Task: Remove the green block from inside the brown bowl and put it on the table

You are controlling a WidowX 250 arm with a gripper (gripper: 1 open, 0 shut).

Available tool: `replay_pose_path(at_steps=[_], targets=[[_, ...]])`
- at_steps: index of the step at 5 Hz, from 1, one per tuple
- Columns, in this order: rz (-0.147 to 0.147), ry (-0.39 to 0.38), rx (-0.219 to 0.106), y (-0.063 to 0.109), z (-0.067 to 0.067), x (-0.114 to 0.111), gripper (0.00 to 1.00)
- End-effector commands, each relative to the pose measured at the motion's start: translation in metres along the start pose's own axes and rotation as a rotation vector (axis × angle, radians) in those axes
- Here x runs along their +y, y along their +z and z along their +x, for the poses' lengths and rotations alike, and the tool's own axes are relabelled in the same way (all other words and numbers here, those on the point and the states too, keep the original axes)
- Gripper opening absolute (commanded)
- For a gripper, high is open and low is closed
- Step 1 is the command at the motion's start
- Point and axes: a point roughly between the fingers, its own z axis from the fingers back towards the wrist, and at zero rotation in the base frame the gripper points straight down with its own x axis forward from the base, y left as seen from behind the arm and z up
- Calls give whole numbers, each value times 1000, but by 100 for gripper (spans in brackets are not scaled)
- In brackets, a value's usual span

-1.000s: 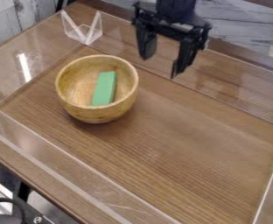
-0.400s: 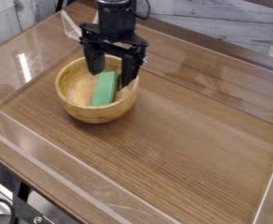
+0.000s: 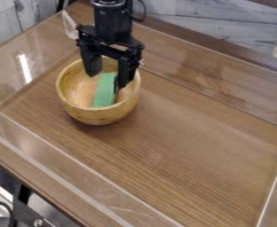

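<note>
"Green block [image 3: 106, 88] is lying in the bowl [image 3: 91, 116], just below our gripper [image 3: 110, 80]. What are we risking?"

"We are keeping the fingers wide, one each side, with nothing gripped. If we are lowering off-centre, a fingertip is probably landing on the block or catching the bowl's wall, and we are tipping or dragging the bowl."

"And our pose?"

"We are reaching in from the far side, the arm above and behind the gripper, fingers pointing down."

Table [image 3: 186, 140] beneath 1 bowl [image 3: 81, 113]
</note>
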Motion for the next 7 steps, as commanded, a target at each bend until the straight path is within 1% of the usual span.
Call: replay_pose_path(at_steps=[1,4,7], targets=[[15,12,-62,12,5,7,100],[10,42,-60,-2,10,14,100],[5,69,-54,-9,15,16,100]])
